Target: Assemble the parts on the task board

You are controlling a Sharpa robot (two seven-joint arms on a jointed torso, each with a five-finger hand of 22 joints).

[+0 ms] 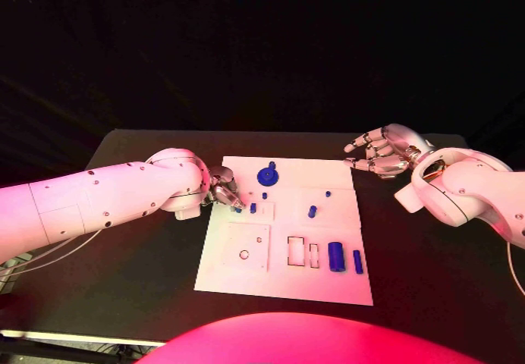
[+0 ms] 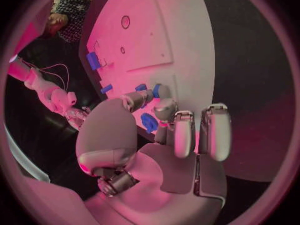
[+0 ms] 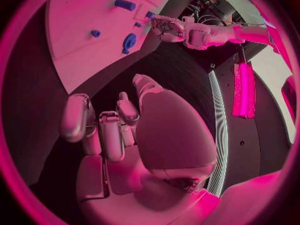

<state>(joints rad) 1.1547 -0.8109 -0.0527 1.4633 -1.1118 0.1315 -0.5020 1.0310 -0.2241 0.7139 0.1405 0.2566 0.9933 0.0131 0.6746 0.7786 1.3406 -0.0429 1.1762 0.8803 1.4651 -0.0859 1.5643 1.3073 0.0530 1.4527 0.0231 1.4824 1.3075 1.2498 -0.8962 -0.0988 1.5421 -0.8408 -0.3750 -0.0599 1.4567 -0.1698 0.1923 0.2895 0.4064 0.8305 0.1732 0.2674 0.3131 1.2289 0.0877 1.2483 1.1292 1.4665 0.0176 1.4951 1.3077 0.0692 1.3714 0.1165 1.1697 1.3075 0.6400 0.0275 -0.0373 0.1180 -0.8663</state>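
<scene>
White flat rectangular task board lies in the middle of the black table, w/ small blue parts on it. Landmark for all places: this board.

Left hand is at the board's left edge, over its far half. In the left wrist view its fingertips are closed around a small blue part right at the board surface; a 2nd blue piece sits just under the fingers. Whether the part is lifted or still seated, cannot tell.

Right hand is off the board, beside its far right corner, above the table. Fingers are curled loosely but apart, holding nothing, only slightly open.

On the board: round blue knob-like part near the far edge, about centre. Small blue peg stands towards the right side, mid board. Short thick blue cylinder and a thin blue bar lie side by side near the right edge, on the near half. Next to them, a rectangular slot in the board.
</scene>
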